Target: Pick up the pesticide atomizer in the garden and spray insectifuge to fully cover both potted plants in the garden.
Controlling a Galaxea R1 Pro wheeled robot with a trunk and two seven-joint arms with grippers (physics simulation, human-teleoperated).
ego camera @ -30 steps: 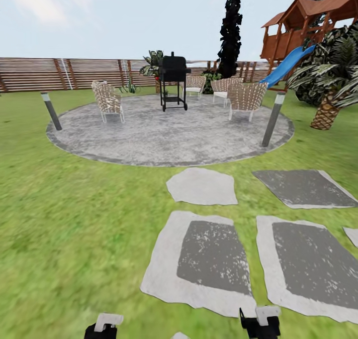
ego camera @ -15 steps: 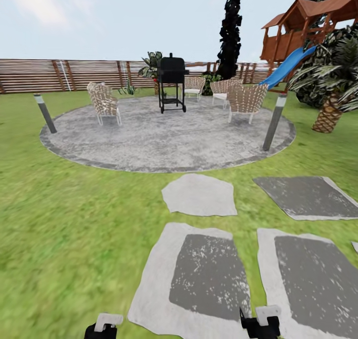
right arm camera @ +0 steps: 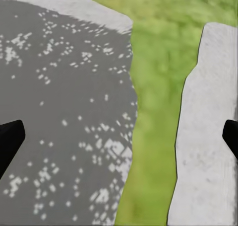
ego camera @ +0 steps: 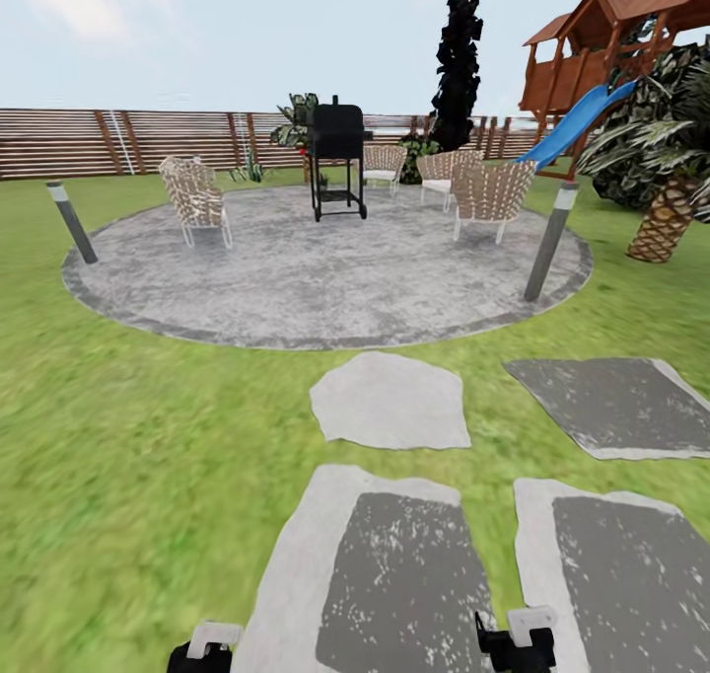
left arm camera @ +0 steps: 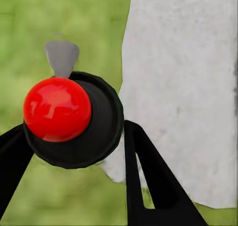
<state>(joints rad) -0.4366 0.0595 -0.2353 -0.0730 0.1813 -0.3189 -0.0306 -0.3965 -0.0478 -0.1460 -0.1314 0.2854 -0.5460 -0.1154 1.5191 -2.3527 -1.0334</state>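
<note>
- We're out in the garden, with lawn all round. The left gripper and right gripper hang low, side by side.
- Right below the two of them lies a big stepping stone with a dark grey middle and a pale rim. A second one like it sits just outward of the right gripper.
- In the right wrist view the black fingertips sit far apart, so those jaws are wide. Between them we see the dark stone, a strip of grass and a pale stone edge.
- In the left wrist view the fingers flank a black disc with a shiny red dome. We honestly can't tell whether the jaws grip it or it just sits beyond them.
- Well ahead of both jaws is the round grey patio, with a black grill and wicker chairs on it.
- Past that runs the slatted wooden fence.
- There's a small spiky plant at the fence, too tiny to make out.
- Far ahead, off toward the right gripper's side, there's a blue slide.
</note>
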